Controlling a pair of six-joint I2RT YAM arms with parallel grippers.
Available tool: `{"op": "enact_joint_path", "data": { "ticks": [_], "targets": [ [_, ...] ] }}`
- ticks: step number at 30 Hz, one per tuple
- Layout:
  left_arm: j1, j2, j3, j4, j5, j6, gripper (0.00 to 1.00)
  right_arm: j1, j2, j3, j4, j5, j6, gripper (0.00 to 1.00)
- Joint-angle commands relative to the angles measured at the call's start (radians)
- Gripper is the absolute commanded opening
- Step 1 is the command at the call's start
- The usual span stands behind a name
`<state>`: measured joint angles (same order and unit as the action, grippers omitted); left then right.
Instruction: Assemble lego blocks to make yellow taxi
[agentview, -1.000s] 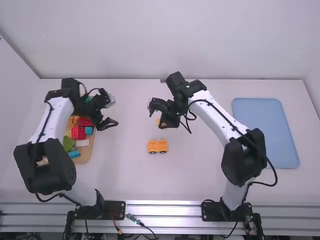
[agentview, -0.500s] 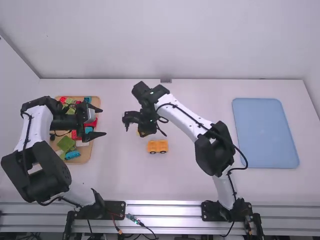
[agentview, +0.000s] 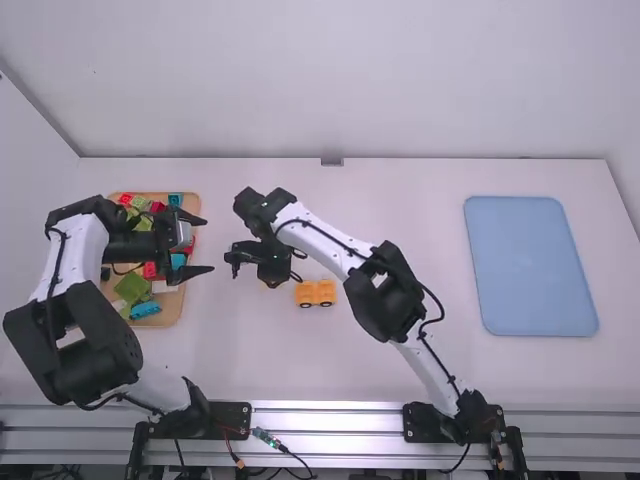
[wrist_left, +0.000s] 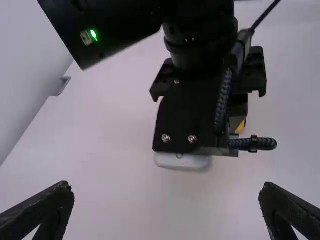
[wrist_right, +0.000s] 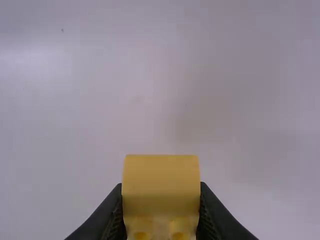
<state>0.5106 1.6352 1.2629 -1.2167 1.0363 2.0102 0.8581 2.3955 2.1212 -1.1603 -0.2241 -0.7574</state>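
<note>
Bringing the yellow block to the car: a short way right and back

We have a glossy yellow plastic block (wrist_right: 161, 172) pinched between the fingers of our right gripper (wrist_right: 161, 192). The yellow-orange toy car with black wheels (agentview: 315, 293) sits on the white table (agentview: 380, 373), its long axis running left to right. From our right gripper, the car lies just to the right and nearer the arm bases; that offset is what we judge the coming move turns on, if this block is to join it. Our right arm is the nearer one. Our left gripper (agentview: 207, 243) stands with fingers spread by the wooden tray of coloured blocks (agentview: 170, 312), farther from the car. We would want the block square over the studs before pressing; a skewed push could tip or roll the car.
</note>
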Motion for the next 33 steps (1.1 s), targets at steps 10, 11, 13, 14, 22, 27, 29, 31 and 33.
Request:
{"op": "enact_joint_path", "data": {
  "ticks": [10,11,13,14,22,27,29,31,33],
  "targets": [
    [0.088,-0.016,-0.008,0.02,0.072,-0.011,0.99,0.06,0.07,0.026,0.013,0.012,0.028,0.07],
    [0.11,-0.016,-0.008,0.015,0.08,-0.01,0.99,0.061,0.073,0.026,0.01,0.013,0.028,0.06],
    [0.14,-0.016,-0.008,-0.003,0.08,0.022,0.99,0.055,0.08,0.026,0.013,0.012,0.038,0.06],
    [0.146,-0.016,-0.009,-0.009,0.075,0.041,0.99,0.053,0.082,0.026,0.015,0.012,0.043,0.06],
    [0.2,-0.016,-0.045,-0.032,0.132,0.122,0.99,0.039,0.09,0.025,0.023,-0.014,0.066,0.07],
    [0.202,-0.016,-0.069,-0.015,0.145,0.122,0.99,0.051,0.091,-0.016,0.048,0.006,0.066,0.07],
    [0.203,-0.016,-0.074,-0.008,0.146,0.122,0.99,0.06,0.091,-0.037,0.08,0.058,0.092,0.07],
    [0.204,-0.016,-0.074,-0.009,0.151,0.121,0.99,0.068,0.091,-0.042,0.09,0.081,0.108,0.06],
    [0.202,-0.016,-0.074,-0.009,0.153,0.121,0.99,0.074,0.091,-0.042,0.079,0.082,0.082,0.05]
  ]
}}
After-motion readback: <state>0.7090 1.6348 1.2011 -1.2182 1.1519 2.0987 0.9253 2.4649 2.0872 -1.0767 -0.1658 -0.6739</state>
